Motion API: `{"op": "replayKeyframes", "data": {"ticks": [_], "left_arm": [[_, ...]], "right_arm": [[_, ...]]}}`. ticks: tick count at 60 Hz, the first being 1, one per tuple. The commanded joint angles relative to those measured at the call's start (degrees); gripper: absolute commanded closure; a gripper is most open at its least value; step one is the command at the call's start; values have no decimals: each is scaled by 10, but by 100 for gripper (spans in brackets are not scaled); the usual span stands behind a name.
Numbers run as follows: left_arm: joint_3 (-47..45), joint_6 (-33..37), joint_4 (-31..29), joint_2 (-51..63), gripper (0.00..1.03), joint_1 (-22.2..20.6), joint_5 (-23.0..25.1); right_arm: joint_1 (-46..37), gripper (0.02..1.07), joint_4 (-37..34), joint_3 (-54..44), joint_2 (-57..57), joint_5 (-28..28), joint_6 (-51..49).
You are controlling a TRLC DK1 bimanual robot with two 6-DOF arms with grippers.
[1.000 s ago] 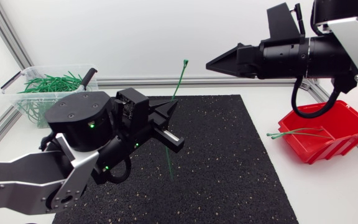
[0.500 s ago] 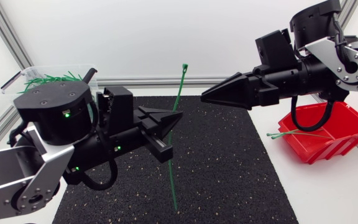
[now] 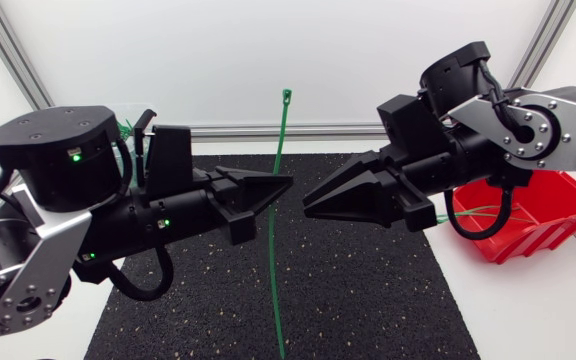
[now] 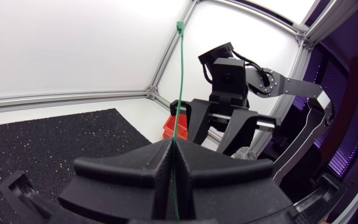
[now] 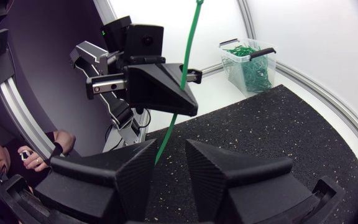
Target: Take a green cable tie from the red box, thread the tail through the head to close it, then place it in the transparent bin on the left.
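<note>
A green cable tie stands nearly upright over the black mat, head end up, tail hanging down toward the mat's front. My left gripper is shut on it partway along; the left wrist view shows the tie rising from between the closed fingers. My right gripper points at the tie from the right, just short of it and slightly lower. In the right wrist view its fingers stand apart, with the tie just ahead of the gap. The red box sits at the right.
The transparent bin with several green ties stands at the back left, mostly hidden behind my left arm in the head view. More green ties lie in the red box. The black mat covers the table's middle.
My right arm has swung toward the middle. My left gripper carried the tie up and toward the front and set it more upright. My right gripper dropped and came left until its tips nearly meet the tie.
</note>
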Motion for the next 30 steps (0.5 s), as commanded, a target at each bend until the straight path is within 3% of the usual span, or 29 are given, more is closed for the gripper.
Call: {"op": "replayKeyframes", "data": {"ticks": [1,30], "left_arm": [[18,-23,-5,-10,99,-2,8],[24,-50,-17,-9,99,-28,19]], "right_arm": [[15,69,-2,-17,12,-2,-20],[64,70,44,-24,26,25,-7]]}}
